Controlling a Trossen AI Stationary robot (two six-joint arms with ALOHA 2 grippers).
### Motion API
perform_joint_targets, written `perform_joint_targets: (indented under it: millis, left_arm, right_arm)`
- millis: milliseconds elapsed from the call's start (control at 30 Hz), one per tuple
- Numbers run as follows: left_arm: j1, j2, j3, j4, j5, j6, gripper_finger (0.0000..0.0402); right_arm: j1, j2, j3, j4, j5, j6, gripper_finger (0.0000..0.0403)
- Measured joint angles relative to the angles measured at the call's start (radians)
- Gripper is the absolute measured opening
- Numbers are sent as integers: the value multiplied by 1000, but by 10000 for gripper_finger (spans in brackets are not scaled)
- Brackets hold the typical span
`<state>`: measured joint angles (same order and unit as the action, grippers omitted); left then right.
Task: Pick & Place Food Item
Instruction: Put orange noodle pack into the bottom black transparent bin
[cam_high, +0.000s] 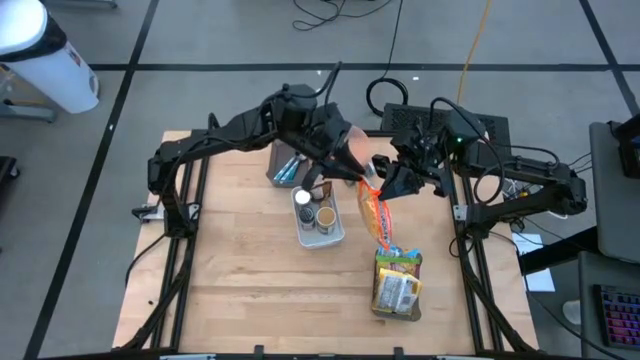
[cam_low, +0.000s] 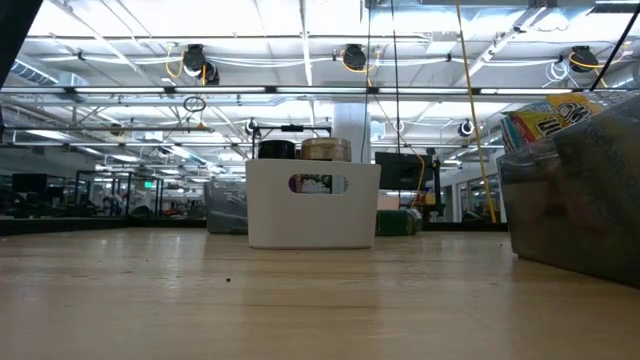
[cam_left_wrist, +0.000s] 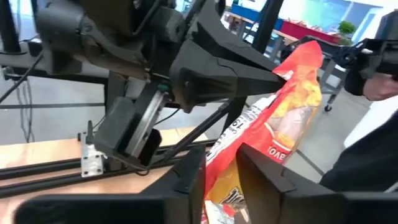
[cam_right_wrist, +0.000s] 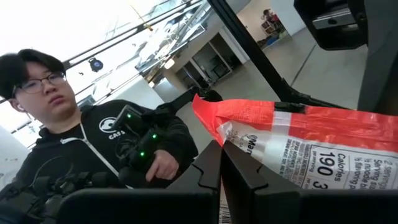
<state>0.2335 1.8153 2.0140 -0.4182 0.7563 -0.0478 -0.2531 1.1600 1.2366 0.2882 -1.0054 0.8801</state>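
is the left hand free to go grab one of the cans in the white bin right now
Probably not yet. The left hand is closing around the orange ramen packet, which the right hand also grips. The white bin sits just below, nothing covering its cans, so it looks reachable after letting go.

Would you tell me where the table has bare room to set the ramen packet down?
Bare wood runs along the table's left side, left of the white bin, and across the near edge beside the snack box. It is crowded at the back middle, where both grippers hold the ramen packet by the bin and the grey box.
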Motion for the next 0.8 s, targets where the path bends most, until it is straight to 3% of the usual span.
perform_joint_targets:
  millis: [267,800]
  left_arm:
    - [-10,0,0,-6,29,51,8]
    - [-20,-1,0,-7,-6,48,2]
  right_arm:
    - [0,0,0,0,0,-7,0]
    - [-5,-1,0,0,27,4,16]
